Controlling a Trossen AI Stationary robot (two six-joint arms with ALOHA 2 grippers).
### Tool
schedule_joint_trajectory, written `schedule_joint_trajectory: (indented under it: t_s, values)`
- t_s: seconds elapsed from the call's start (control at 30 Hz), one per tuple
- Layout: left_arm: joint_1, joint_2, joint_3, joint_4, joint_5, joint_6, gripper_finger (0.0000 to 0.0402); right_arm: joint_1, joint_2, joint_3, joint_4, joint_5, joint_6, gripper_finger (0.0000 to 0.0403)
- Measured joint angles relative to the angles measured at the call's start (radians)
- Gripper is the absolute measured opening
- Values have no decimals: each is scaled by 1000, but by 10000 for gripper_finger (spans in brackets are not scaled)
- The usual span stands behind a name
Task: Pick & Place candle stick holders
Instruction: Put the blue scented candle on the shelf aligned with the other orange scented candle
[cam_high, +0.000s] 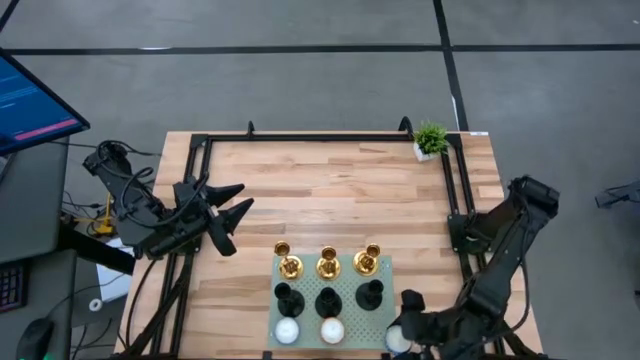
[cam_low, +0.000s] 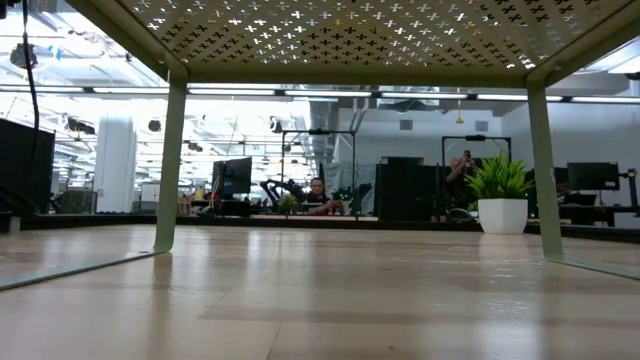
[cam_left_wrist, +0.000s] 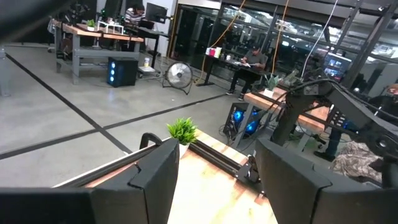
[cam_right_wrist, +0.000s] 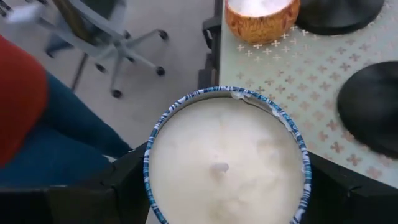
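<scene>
Now, left pincer (cam_high: 232, 213): wide apart, empty, hovering over the counter's (cam_high: 330, 190) left side, well apart from the tray (cam_high: 384, 268).
Right pincer (cam_high: 405, 338): clamped around a blue-rimmed white candle (cam_right_wrist: 227, 162) at the tray's near right corner.
Gold holders (cam_high: 328, 264): three upright in a row on the pale green tray's far side.
Black holders (cam_high: 328, 300): three upright just in front of them, toward the near edge.
Other candles (cam_high: 310, 330): two in the front row.
Plant (cam_high: 431, 139): far right corner.
</scene>
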Motion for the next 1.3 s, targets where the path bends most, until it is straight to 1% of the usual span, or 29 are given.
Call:
schedule_joint_trajectory:
  t_s: [0.17, 0.3, 0.5, 0.57, 0.9, 1.03, 1.3]
  values:
    - [0, 0, 0, 0, 1, 0, 212, -27, 73, 65, -71, 1, -38, 286]
    - [0, 0, 0, 0, 1, 0, 212, -47, 100, 82, -82, 13, -63, 286]
    - [0, 0, 0, 0, 1, 0, 212, -48, 100, 82, -106, 118, -65, 286]
    - [0, 0, 0, 0, 1, 0, 212, -48, 100, 82, -102, 134, -65, 286]
    - [0, 0, 0, 0, 1, 0, 212, -63, 164, 82, -22, 138, -65, 286]
    - [0, 0, 0, 0, 1, 0, 212, -63, 161, 82, -21, 162, -65, 286]
    - [0, 0, 0, 0, 1, 0, 212, -63, 164, 82, -21, 160, -78, 286]
